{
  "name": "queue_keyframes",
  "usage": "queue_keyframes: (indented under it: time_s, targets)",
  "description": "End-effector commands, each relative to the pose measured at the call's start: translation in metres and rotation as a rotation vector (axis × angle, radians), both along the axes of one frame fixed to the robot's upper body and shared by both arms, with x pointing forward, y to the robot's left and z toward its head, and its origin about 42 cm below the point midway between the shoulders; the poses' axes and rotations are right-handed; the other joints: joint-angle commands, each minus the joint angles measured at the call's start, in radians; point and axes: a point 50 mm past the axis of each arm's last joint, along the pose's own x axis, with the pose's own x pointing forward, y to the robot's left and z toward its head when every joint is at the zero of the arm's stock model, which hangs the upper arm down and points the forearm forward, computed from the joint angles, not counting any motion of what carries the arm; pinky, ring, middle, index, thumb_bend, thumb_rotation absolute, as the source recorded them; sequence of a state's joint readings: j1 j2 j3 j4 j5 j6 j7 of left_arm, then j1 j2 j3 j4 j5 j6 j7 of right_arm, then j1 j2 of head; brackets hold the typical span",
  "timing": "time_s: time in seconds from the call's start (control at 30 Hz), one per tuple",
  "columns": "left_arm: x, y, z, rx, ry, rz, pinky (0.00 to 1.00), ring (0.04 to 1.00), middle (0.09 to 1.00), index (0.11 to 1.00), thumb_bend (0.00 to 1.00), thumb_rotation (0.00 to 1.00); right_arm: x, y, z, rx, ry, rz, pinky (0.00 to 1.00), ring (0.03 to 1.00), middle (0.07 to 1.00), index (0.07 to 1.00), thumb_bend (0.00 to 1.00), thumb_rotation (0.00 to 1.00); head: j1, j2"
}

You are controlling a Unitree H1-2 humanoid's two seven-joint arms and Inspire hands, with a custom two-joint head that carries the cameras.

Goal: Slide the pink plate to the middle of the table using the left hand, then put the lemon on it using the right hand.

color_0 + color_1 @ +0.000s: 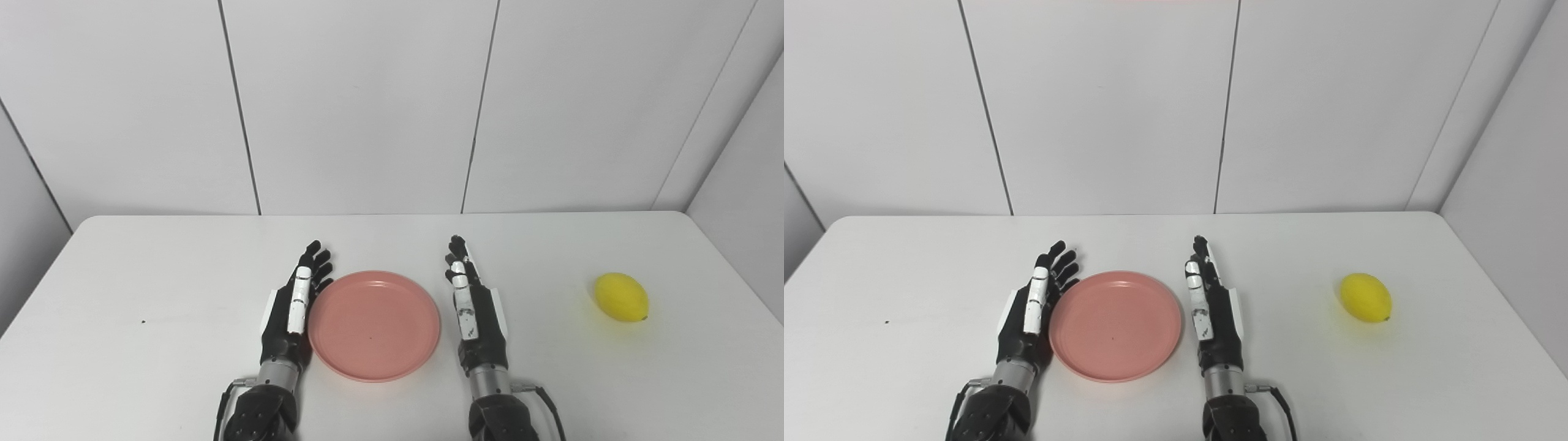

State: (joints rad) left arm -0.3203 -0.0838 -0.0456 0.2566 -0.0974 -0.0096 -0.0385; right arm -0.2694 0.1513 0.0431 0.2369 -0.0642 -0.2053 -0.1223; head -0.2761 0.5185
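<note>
Black fingers (pixel 315 260) of the left hand (pixel 294 306) are extended and spread, holding nothing. The hand stands on edge, palm facing the plate (pixel 374 325), just beside the plate's left rim; whether it touches the rim cannot be determined from either view.

The right hand (pixel 471 312) stands likewise on edge to the right of the plate, fingers straight and apart, holding nothing. A visible gap of bare table (pixel 153 275) separates it from the plate's right rim.

The plate is pink, round and shallow, lying flat between the two hands. Nothing lies on it. It sits close to the left-right centre of the table, nearer the front edge than the back wall.

The lemon (pixel 621 297) is yellow and lies on its side on the table, well apart from the plate and from the right hand, towards the right edge. Nothing touches it.

Task status, as judged from this layout:
- Step one, sliding the plate to the middle: appears complete or nearly so, given the plate's central position and the left hand beside its rim.
- Step two, placing the lemon on the plate: not yet begun. The right hand has to reach rightward to the lemon, grasp it, carry it over the plate and set it down.
</note>
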Motion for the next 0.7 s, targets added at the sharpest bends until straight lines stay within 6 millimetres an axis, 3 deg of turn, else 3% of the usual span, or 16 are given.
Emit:
queue_keyframes:
  time_s: [0.0,0.67]
  targets:
    - [-0.0004,-0.0064,0.0037,0.002,-0.020,-0.044,0.93,0.946,0.946,0.947,0.55,1.00,-0.0063,0.0020,-0.0093,0.007,-0.003,-0.006,0.98,0.959,0.959,0.948,0.59,1.00,0.000,0.000]
    - [-0.0006,-0.0047,0.0023,0.010,-0.018,-0.062,0.94,0.948,0.947,0.951,0.55,1.00,-0.0079,0.0007,-0.0091,0.005,0.002,-0.034,0.96,0.945,0.943,0.930,0.64,1.00,-0.004,0.009]
